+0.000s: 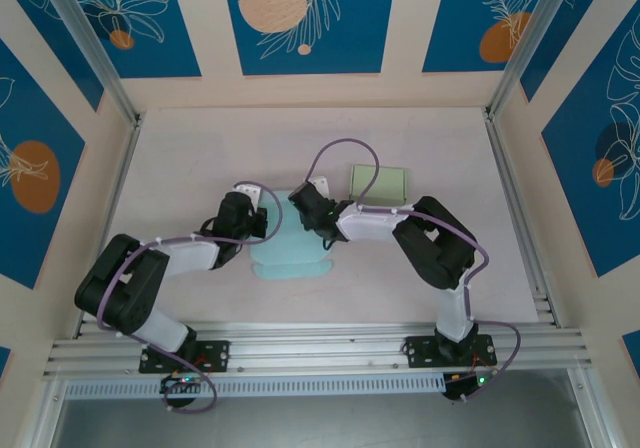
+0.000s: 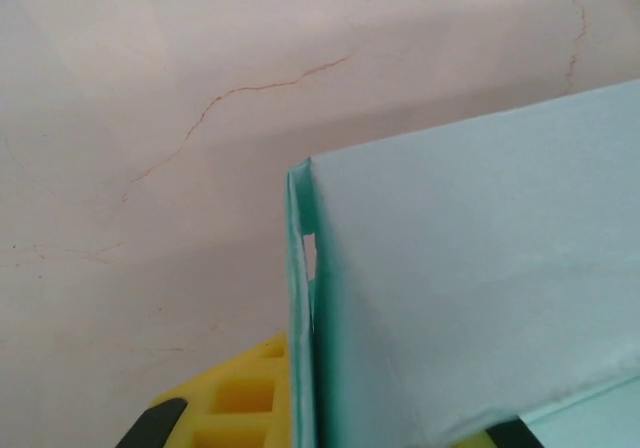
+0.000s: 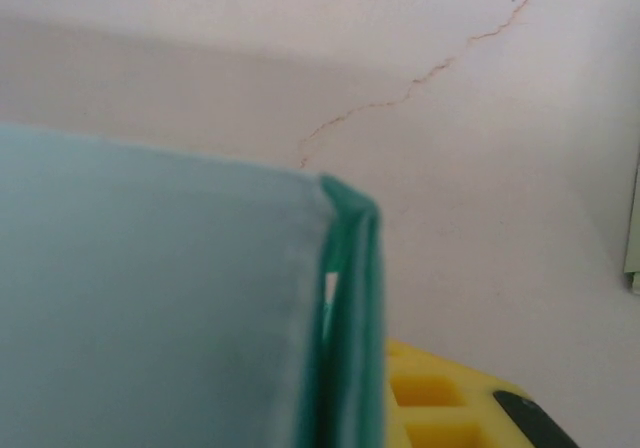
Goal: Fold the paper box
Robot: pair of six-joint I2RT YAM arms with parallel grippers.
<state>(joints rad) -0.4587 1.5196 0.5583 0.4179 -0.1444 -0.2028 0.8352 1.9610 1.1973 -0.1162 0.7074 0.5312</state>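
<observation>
The teal paper box [image 1: 290, 253] lies at mid-table between both arms, a rounded flap toward the near edge. My left gripper [image 1: 258, 232] is at its left side. In the left wrist view the box's doubled left wall [image 2: 300, 328] stands upright between the jaws, shut on it, with a yellow finger [image 2: 235, 403] pressed against its outer face. My right gripper [image 1: 318, 228] is at the box's right side. There the folded right wall [image 3: 355, 328] rises beside a yellow finger [image 3: 440, 408]; the box panel [image 3: 150, 288] hides the other finger, so its grip is unclear.
A pale green folded box [image 1: 378, 181] sits just behind the right gripper. Aluminium rails run along the left [image 1: 115, 183] and right [image 1: 515, 198] table edges. The tabletop [image 1: 200, 148] is pale pink with thin cracks.
</observation>
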